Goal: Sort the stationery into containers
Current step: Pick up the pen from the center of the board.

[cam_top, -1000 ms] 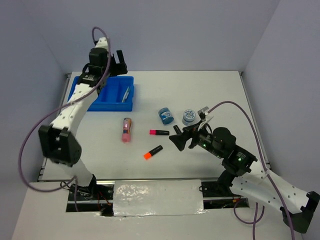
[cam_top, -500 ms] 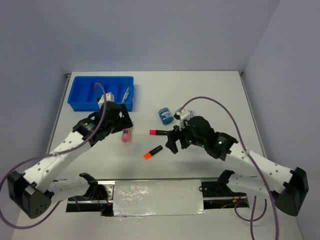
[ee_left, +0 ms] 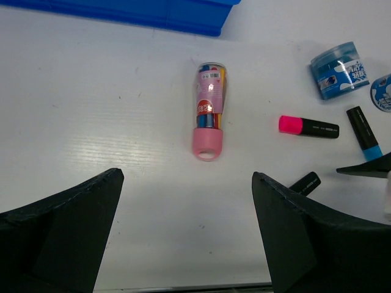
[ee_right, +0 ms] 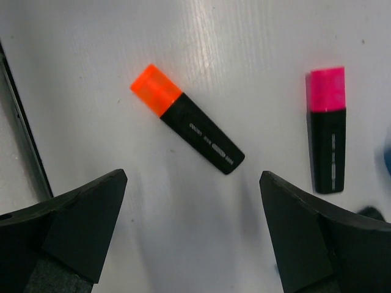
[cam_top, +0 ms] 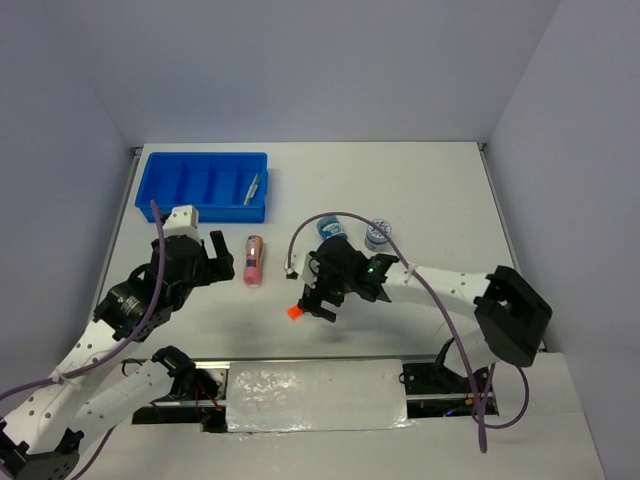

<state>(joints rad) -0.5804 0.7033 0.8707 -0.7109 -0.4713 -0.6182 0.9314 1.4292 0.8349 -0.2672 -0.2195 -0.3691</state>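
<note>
The pink tube (cam_top: pixel 254 259) lies on the table below the blue tray (cam_top: pixel 160 188), and shows in the left wrist view (ee_left: pixel 209 110) too. My left gripper (cam_top: pixel 224 260) is open and empty just left of the tube (ee_left: pixel 187 178). My right gripper (cam_top: pixel 318 297) is open and empty, hovering over the orange-ended marker (ee_right: pixel 186 126), whose orange end (cam_top: pixel 295 312) shows from above. The pink-ended marker (ee_right: pixel 328 129) lies right of it, hidden under the arm in the top view. A blue-ended marker (ee_left: pixel 365 132) and two blue jars (ee_left: pixel 339 61) (cam_top: pixel 378 234) lie beyond.
A thin pen (cam_top: pixel 254 187) lies in the tray's rightmost compartment. The tray's near wall (ee_left: pixel 122 9) runs along the top of the left wrist view. The table's front edge (ee_right: pixel 18 122) is close to the orange marker.
My left arm has swung from over the tray down to the near left of the pink tube. My right arm has moved left, from beside the jars to over the orange and pink markers.
</note>
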